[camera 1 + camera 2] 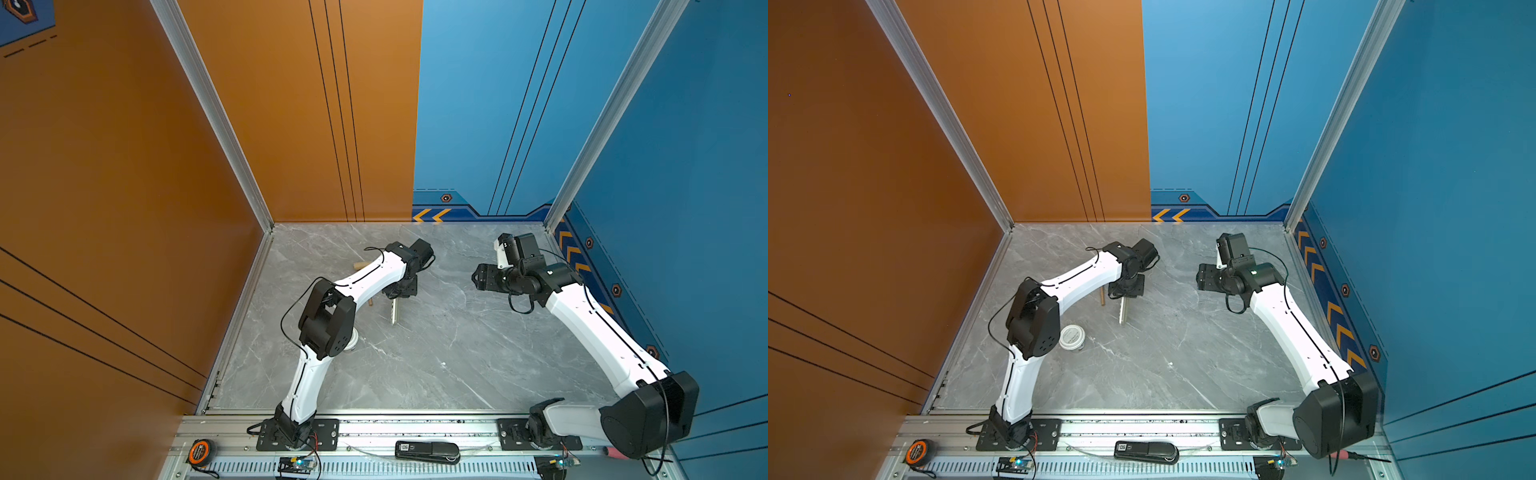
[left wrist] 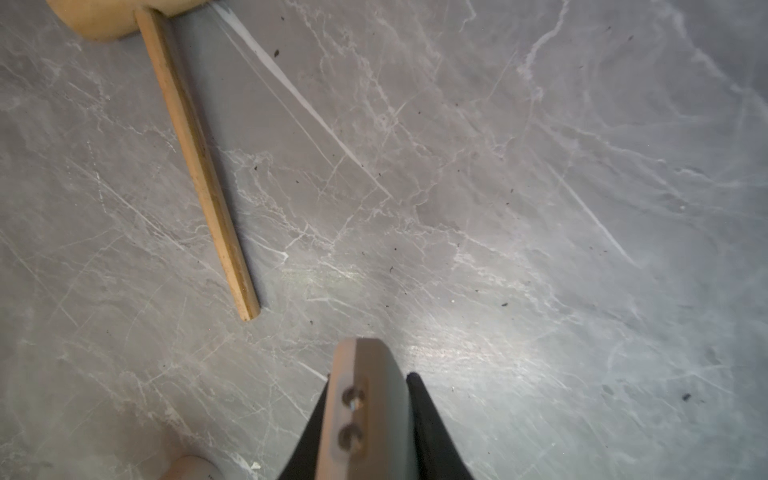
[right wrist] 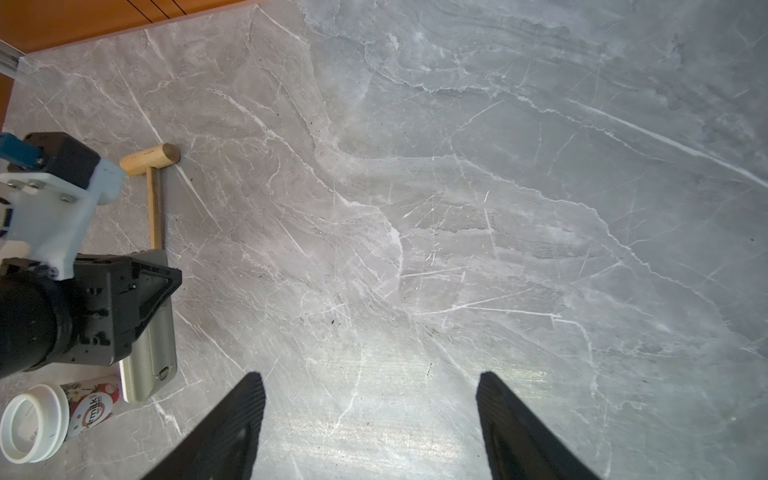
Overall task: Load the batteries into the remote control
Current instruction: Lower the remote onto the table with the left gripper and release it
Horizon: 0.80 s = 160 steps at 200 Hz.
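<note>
The remote control (image 1: 394, 315) (image 1: 1122, 311), slim and beige-grey, is held on its edge at the left middle of the table. My left gripper (image 1: 400, 291) (image 2: 370, 376) is shut on it. In the left wrist view the remote (image 2: 365, 415) sticks out between the black fingers. In the right wrist view its back (image 3: 153, 353) faces the camera. My right gripper (image 1: 478, 277) (image 3: 370, 376) hovers open over bare marble to the right, with nothing between its fingers (image 3: 245, 399). The batteries are out of view.
A wooden mallet (image 2: 199, 166) (image 3: 153, 199) (image 1: 1102, 297) lies just left of the remote. A white-lidded cup (image 1: 1072, 337) (image 3: 41, 419) stands by the left arm's elbow. On the front rail lie a black device (image 1: 428, 451) and a tape measure (image 1: 202, 452). Walls enclose three sides.
</note>
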Available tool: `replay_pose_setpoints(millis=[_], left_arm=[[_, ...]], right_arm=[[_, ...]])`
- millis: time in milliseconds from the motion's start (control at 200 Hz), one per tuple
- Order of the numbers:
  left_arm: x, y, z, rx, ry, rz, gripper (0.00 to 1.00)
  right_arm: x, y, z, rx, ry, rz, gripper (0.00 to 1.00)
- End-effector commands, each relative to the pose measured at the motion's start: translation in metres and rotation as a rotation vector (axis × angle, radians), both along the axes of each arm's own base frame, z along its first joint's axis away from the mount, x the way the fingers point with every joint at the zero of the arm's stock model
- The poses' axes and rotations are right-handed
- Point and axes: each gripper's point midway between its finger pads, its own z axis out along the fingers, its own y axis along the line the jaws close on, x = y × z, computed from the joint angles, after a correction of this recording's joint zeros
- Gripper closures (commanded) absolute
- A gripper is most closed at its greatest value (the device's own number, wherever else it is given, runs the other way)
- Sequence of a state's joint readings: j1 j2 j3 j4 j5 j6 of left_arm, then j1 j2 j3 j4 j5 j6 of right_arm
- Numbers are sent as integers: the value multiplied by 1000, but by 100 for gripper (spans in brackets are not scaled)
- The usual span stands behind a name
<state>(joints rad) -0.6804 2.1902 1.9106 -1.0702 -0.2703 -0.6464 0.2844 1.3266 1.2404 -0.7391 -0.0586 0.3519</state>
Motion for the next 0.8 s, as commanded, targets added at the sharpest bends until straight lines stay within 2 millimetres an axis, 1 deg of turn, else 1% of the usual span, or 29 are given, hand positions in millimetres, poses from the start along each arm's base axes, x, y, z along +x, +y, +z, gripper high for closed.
replay_pose_setpoints(millis=[0, 135, 275, 476, 626, 796], left_arm=[[0, 5, -1, 90, 1, -15, 91], [1, 5, -12, 134, 19, -22, 88], [0, 1, -23, 161, 39, -31, 84], [-3, -9, -35, 170, 62, -41, 83], [-8, -10, -44, 176, 83, -39, 83], [-12, -11, -53, 184, 100, -37, 81]], right_arm=[[1, -3, 5, 3, -19, 27, 21], [3, -9, 5, -5, -21, 22, 21], [4, -9, 3, -7, -17, 26, 21], [4, -9, 0, -22, -12, 37, 21], [6, -6, -2, -25, -8, 51, 21], [4, -9, -4, -37, -7, 49, 21]])
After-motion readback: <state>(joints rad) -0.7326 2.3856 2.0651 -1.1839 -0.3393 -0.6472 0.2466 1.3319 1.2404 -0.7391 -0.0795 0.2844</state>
